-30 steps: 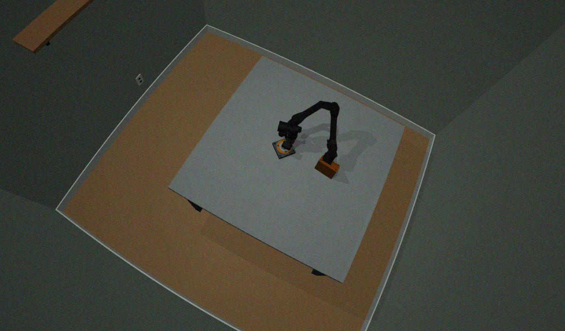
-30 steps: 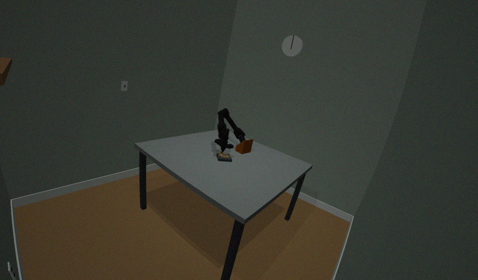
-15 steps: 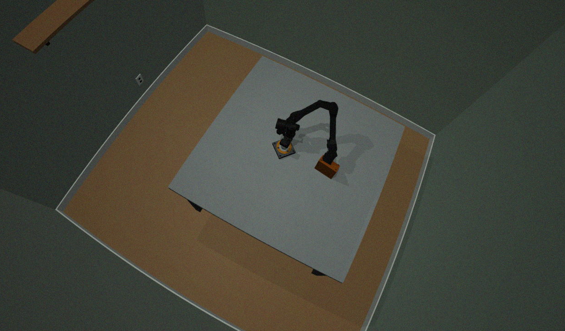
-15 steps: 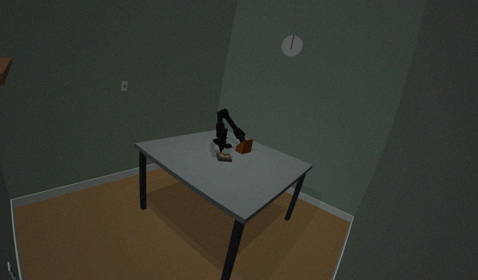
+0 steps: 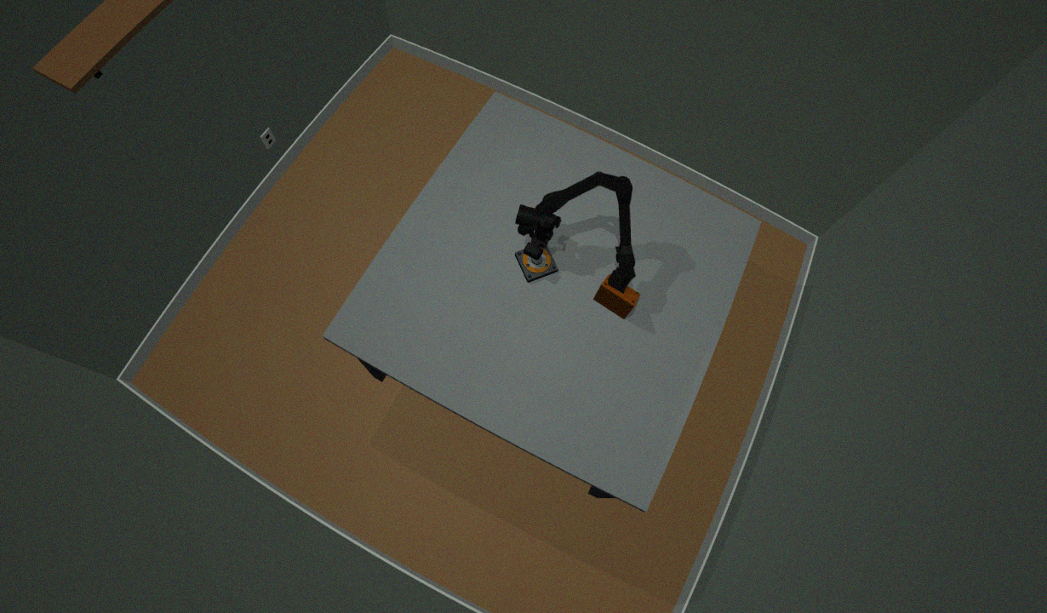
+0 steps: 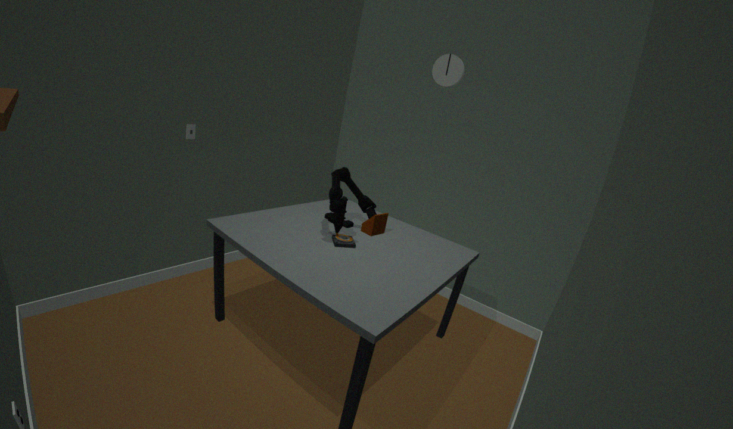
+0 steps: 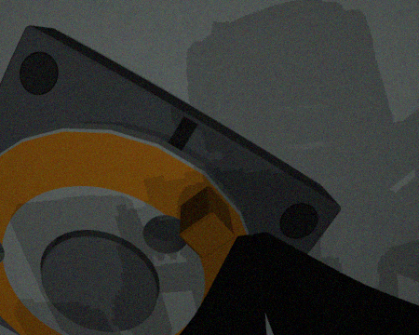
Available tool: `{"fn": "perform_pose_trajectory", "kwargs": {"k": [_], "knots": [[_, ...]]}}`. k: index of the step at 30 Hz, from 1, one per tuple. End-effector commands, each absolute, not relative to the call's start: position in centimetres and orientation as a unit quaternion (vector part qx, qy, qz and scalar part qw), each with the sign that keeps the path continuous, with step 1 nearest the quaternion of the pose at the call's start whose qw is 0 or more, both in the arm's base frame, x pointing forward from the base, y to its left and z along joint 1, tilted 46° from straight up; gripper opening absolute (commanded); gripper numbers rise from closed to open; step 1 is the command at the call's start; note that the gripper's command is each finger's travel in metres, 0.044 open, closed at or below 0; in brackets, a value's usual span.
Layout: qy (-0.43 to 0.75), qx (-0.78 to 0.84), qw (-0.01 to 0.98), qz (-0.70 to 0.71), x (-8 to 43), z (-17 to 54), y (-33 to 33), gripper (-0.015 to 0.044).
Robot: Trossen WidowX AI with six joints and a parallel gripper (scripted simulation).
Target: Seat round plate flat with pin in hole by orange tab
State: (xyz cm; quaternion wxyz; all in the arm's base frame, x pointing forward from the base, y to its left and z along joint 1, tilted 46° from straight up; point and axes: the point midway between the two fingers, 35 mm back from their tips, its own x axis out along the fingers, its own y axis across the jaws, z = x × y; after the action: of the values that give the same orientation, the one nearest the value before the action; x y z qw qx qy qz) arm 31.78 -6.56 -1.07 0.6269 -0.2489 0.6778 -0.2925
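1. The black parallel-jaw gripper was closed with its two fingers pressed together and nothing between them; only a thin sliver of light showed between the fingertips in the wrist view.
2. The closed fingertips pointed down at the small raised orange tab on the round plate, and their dark bulk lay just beside it; actual contact could not be told.
3. The round plate with its orange ring and grey inner band sat on the dark grey square base, around the broad grey round post at its middle.
4. A small round hole lay in the grey band right next to the tab, towards the post; whether the pin was in it could not be told.
5. The base carried dark round holes at its corners and a short black mark on its far edge.
6. From above, the gripper hung over the plate, with the jointed black arm arching back to its orange mounting block.
7. All of it stood on the grey square table, above a brown floor.
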Motion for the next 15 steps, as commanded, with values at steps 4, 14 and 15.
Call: {"fn": "perform_pose_trajectory", "kwargs": {"k": [4, 14, 15], "knots": [[0.68, -0.253, 0.624, -0.291, 32.4, -1.44, -6.49, 0.0], [0.68, -0.253, 0.624, -0.291, 32.87, -1.62, -6.32, 0.0], [0.68, -0.253, 0.624, -0.291, 32.92, -1.64, -6.31, 0.0]]}}
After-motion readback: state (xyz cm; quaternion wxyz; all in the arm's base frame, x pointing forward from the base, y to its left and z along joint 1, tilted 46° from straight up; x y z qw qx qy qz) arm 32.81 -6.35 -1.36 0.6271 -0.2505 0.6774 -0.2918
